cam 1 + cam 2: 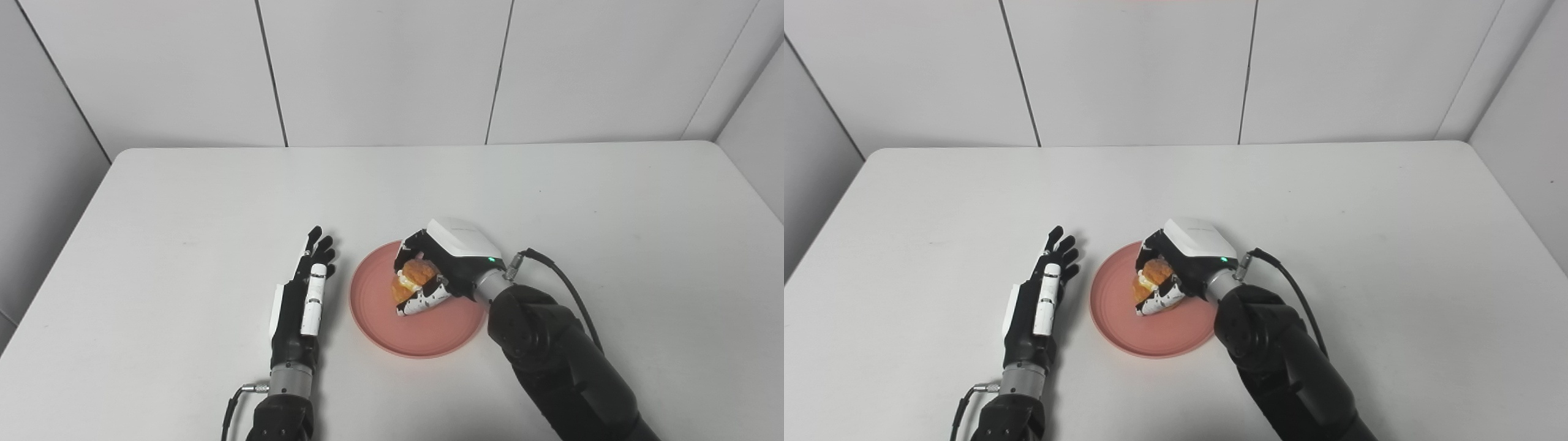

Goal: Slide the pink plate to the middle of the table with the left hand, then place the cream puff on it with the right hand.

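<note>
Placing step: right hand grips the golden, cream-filled puff over the round pink plate. Left hand lies open, beside it. Next: loosen fingers, withdraw.

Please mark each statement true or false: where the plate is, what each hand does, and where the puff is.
1. The right hand is closed on the puff. True.
2. The left hand holds the plate. False: it is open, beside the plate, not on it.
3. The puff is over the plate. True.
4. The plate is at the table's far left corner. False: it is near the middle, toward the front.
</note>
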{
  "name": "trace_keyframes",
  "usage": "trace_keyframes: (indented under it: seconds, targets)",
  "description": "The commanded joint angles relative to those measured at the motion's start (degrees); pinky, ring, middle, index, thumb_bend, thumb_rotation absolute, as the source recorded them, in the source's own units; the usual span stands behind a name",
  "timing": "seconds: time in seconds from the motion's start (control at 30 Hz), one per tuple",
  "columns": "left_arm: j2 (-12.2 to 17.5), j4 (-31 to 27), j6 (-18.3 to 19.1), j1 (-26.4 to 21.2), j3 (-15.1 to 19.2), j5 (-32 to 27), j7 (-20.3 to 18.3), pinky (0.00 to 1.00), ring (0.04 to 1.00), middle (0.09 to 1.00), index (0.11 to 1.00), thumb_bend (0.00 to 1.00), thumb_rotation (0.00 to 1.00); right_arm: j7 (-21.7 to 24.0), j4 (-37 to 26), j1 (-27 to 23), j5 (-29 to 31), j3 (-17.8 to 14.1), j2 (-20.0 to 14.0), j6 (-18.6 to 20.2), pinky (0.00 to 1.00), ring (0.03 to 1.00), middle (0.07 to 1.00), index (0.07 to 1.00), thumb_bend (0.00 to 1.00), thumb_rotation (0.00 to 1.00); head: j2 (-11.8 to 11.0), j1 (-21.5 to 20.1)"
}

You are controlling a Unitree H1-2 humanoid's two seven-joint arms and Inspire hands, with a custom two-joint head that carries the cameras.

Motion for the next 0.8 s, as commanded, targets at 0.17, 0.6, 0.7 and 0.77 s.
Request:
trace_keyframes:
  seconds: [0.17, 0.6, 0.7, 0.77]
  targets:
    - [-1.6, 0.4, 2.3, 1.4, -1.6, 0.0, -0.8, 0.89, 0.915, 0.925, 0.922, 0.42, 1.00, -2.2, 0.6, -1.2, -0.7, 0.7, 0.0, -2.7, 0.49, 0.586, 0.644, 0.496, 0.49, 0.14, 0.2, 0.1]
    - [-1.4, 0.1, 2.7, 1.3, -1.6, -0.6, -1.2, 0.90, 0.920, 0.929, 0.924, 0.42, 1.00, 1.7, -4.8, -1.6, -4.8, 1.6, -1.7, -1.8, 0.40, 0.540, 0.660, 0.496, 0.51, 0.16, 0.6, -0.2]
    - [-1.4, -0.1, 2.9, 1.3, -1.6, -0.6, -1.2, 0.90, 0.921, 0.929, 0.924, 0.42, 1.00, 3.1, -6.7, -1.8, -5.9, 1.3, -1.9, -1.4, 0.43, 0.581, 0.714, 0.692, 0.68, 0.30, 0.6, -0.3]
    - [-1.5, -0.3, 3.3, 1.3, -1.6, -0.5, -1.2, 0.90, 0.923, 0.931, 0.927, 0.42, 1.00, 4.1, -7.9, -1.9, -5.2, 0.4, -1.8, -1.1, 0.43, 0.586, 0.724, 0.735, 0.71, 0.33, 0.7, -0.3]
